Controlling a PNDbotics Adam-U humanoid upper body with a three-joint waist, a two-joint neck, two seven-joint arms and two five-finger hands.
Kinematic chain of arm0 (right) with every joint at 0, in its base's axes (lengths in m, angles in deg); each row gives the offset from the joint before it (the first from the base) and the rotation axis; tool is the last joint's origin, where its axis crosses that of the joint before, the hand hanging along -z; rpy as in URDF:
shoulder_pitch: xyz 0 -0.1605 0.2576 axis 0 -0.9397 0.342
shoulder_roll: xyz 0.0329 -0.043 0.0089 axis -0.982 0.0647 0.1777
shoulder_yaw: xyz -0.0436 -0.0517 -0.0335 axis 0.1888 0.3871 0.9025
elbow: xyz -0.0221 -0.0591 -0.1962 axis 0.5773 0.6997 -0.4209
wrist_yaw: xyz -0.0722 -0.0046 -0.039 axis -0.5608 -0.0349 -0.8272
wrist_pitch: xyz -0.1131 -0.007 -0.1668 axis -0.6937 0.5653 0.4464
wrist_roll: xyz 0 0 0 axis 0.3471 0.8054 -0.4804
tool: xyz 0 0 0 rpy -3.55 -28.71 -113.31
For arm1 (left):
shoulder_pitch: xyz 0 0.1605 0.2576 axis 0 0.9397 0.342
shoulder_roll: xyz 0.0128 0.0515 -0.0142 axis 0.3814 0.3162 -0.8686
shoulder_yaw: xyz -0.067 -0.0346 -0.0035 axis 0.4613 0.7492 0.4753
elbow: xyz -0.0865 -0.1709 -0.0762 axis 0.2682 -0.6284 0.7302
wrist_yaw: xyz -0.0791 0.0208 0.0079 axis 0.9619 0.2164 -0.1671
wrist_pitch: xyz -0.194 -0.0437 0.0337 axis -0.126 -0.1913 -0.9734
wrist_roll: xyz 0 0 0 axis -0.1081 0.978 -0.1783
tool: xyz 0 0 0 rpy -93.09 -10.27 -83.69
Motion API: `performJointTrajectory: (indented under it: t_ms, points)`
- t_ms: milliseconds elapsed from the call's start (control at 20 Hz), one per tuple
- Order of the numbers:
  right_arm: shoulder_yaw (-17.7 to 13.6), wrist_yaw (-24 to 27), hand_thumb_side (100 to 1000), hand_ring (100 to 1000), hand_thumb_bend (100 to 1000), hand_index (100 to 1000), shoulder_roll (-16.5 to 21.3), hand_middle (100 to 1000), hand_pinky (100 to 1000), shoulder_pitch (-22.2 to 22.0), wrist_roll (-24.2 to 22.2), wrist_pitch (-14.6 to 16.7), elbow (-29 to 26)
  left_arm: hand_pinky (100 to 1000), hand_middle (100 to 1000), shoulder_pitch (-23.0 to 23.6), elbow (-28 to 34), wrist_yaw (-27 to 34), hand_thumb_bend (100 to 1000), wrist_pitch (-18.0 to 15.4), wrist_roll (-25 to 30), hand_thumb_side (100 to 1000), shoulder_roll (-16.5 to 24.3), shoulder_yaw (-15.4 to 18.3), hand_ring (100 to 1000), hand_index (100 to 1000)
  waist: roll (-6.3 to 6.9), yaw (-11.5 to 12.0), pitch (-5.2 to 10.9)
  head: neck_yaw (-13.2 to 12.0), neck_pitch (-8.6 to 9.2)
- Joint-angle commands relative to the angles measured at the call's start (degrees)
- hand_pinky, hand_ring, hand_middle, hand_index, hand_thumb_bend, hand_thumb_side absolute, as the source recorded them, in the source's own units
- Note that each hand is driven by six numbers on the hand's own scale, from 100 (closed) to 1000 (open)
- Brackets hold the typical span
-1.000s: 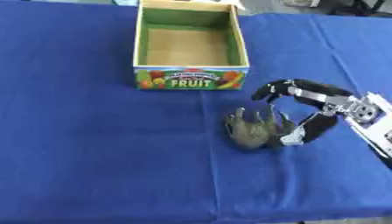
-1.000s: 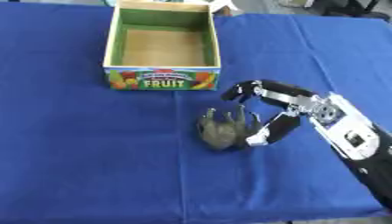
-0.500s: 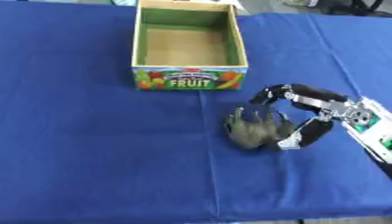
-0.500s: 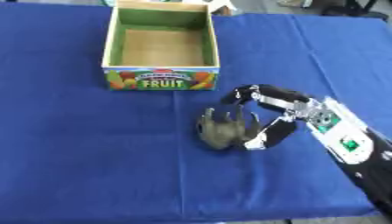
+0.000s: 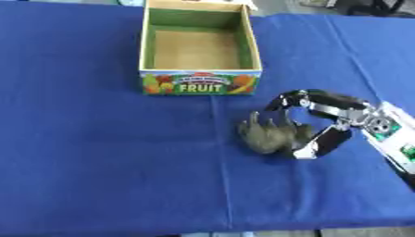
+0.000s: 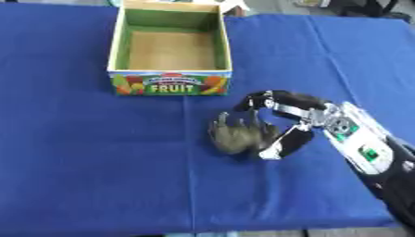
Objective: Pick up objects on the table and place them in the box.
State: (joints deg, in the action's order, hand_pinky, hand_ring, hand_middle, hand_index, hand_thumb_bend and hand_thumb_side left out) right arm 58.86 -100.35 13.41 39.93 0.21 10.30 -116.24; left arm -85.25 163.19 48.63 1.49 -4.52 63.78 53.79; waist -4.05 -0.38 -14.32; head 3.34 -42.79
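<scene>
The right hand (image 5: 324,121) is curling its fingers and thumb round a dark toy (image 5: 270,135); the box (image 5: 199,86) is sitting nearby on the table (image 5: 97,152).

Open fruit box (image 6: 170,83) with bare brown floor on blue tablecloth (image 6: 73,152), right hand (image 6: 298,121) curled round olive-grey spiky object (image 6: 235,138) just below the box

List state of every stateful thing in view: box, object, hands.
Box: upright, open at the top, nothing inside, on the blue tablecloth.
Dark grey-green toy: lying on the cloth, in front of the box and to its right, not lifted as far as I can tell.
Right hand: fingers and thumb curled around the toy from its right side.
Left hand: not in view.
</scene>
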Motion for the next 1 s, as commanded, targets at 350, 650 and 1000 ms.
performJointTrajectory:
  t_ms: [350, 650, 1000]
  points:
    - [-0.7, -3.7, 252, 755, 448, 840, 1.3, 723, 755, 0.4, 3.1, 0.3, -1.3, 478, 574, -0.5, 0.9, 0.3, 492, 0.0, 0.2, 672, 1.0, 0.2, 602, 653, 0.18, -0.2, 0.77, -0.1, -0.42]
    - [-0.7, -5.9, 211, 682, 412, 767, 1.3, 622, 683, 0.4, 6.8, 0.3, -1.5, 478, 574, -0.5, 0.9, 0.3, 491, 0.0, 0.3, 672, 1.0, 0.2, 602, 653, 0.22, -0.1, 0.73, -0.1, -0.43]
    - [-0.7, -9.0, 100, 614, 245, 656, 1.0, 524, 627, 0.4, 11.4, 0.3, -1.1, 478, 574, -0.5, 0.9, 0.3, 490, 0.0, 0.3, 673, 0.9, 0.1, 602, 653, 0.23, 0.1, 0.63, -0.1, -0.52]
